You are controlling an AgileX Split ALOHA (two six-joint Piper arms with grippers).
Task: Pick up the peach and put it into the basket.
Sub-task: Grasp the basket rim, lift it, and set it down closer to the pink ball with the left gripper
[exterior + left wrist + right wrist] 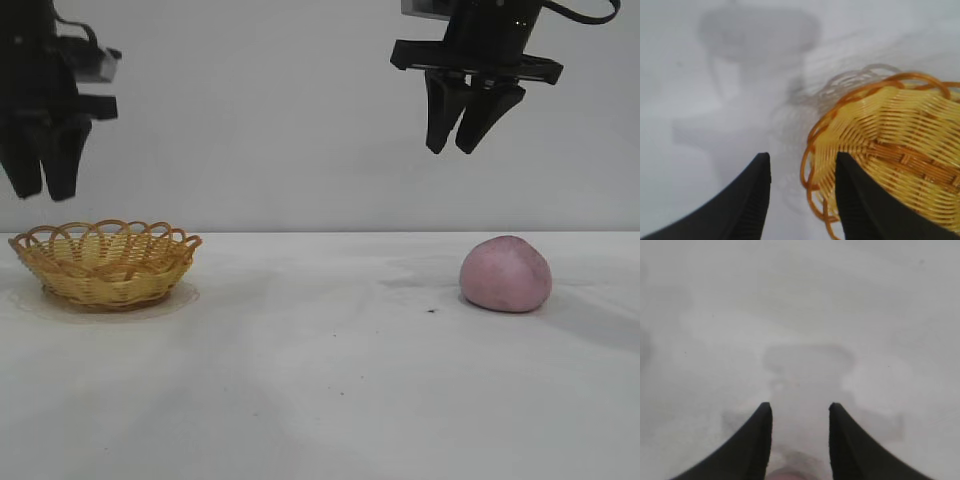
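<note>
The peach (505, 274) sits on the white table (320, 380) at the exterior view's right, well apart from the empty basket (105, 262) at its left. The right gripper (462, 148) hangs high above and slightly left of the peach, fingers parted and holding nothing. The left gripper (42, 192) hovers over the basket's left edge, likewise parted and empty.

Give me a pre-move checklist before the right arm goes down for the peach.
1. Right gripper open, empty: ok.
2. Right gripper directly above peach: not ok; in the exterior view it hangs high, slightly toward the basket side.
3. Peach resting free on the table, nothing touching it: ok.
4. Basket upright, empty: ok.
5. Left gripper clear of the drop: cannot tell; it hangs open above the basket's outer rim.
</note>
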